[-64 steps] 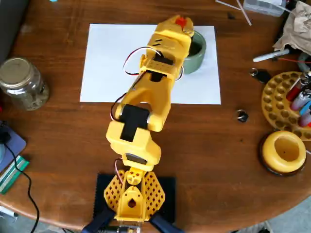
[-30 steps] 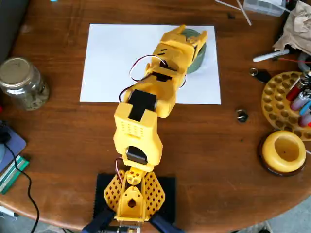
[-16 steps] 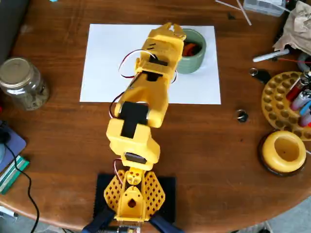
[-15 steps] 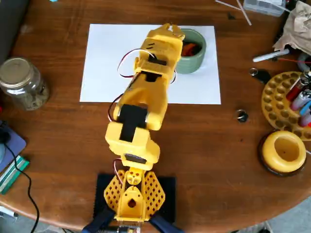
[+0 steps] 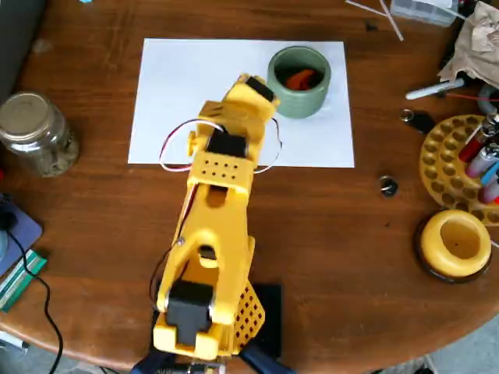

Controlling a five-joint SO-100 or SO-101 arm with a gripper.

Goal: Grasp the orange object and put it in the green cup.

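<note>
With the orange object (image 5: 301, 79) already lying inside the green cup (image 5: 299, 81) on the white paper (image 5: 171, 93), you lift the gripper (image 5: 261, 88), whose jaw state I cannot tell, straight clear without nudging the rim.

A round, dark brown wooden table (image 5: 351, 234) fills the overhead view — glossy, with soft light glinting on its far left. Grey floor (image 5: 468, 354) shows past its near right edge.
</note>
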